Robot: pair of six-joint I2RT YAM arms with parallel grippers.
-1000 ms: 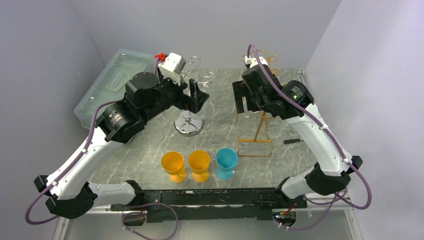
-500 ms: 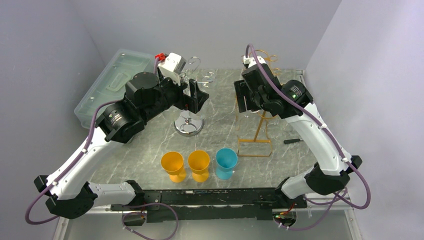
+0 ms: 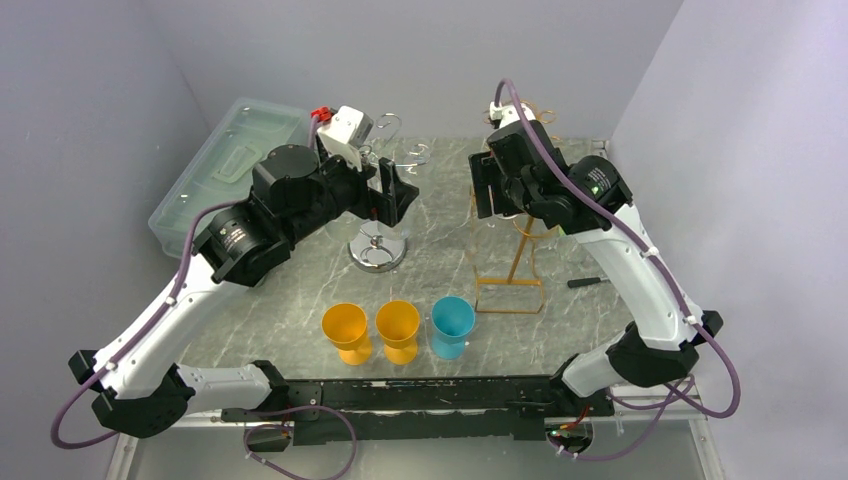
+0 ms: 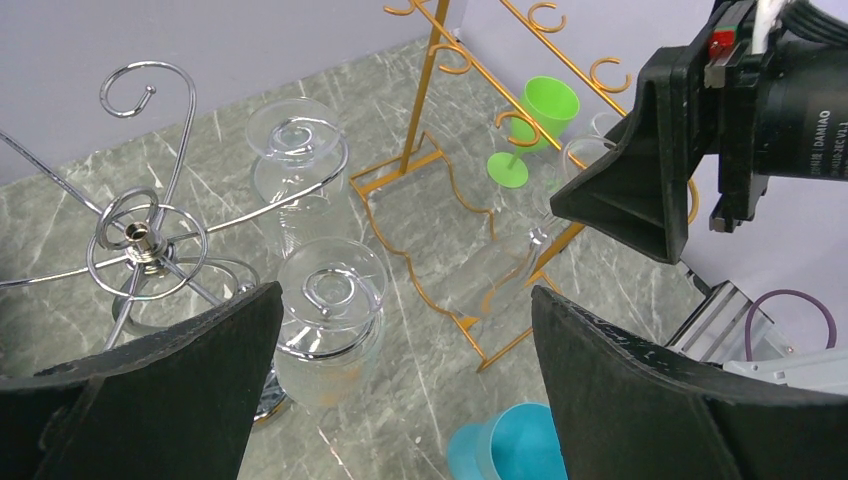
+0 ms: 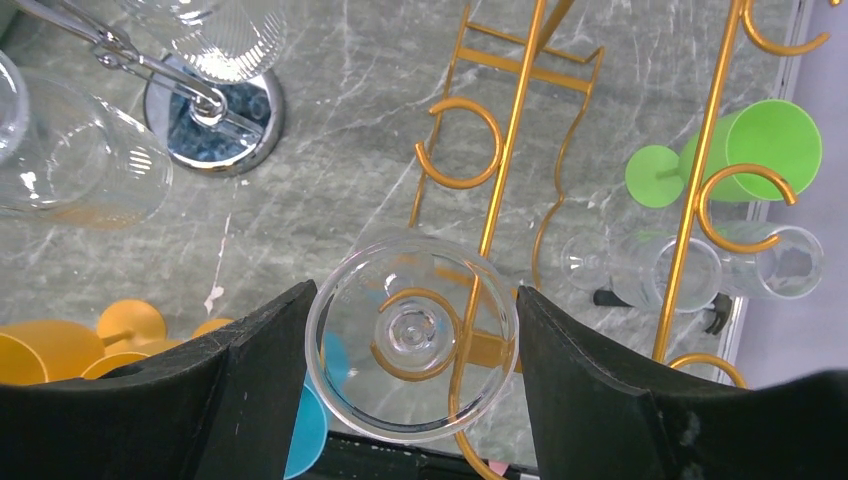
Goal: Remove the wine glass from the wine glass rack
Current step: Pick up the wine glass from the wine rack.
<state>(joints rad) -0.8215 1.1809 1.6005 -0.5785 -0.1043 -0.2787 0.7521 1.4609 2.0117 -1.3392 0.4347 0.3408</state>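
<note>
A clear wine glass (image 5: 412, 335) hangs upside down on the gold wire rack (image 5: 515, 120), its stem in a gold hook. In the right wrist view I look down on its round foot. My right gripper (image 5: 415, 290) is shut on that foot, with a finger touching the rim on each side. From above, the right gripper (image 3: 490, 190) sits at the top of the gold rack (image 3: 510, 280). The same glass (image 4: 505, 270) shows faintly in the left wrist view. My left gripper (image 4: 405, 295) is open and holds nothing, hovering over the silver rack (image 3: 378, 250).
Two clear glasses (image 4: 330, 310) (image 4: 297, 150) hang on the silver rack. Two orange cups (image 3: 346, 328) (image 3: 398, 325) and a blue cup (image 3: 452, 322) stand near the front edge. A clear bin (image 3: 230, 165) is at back left. A green cup (image 5: 760, 145) stands to the right of the gold rack.
My right gripper has narrowed onto the glass's foot and shifted slightly toward the back. The left arm has not moved.
</note>
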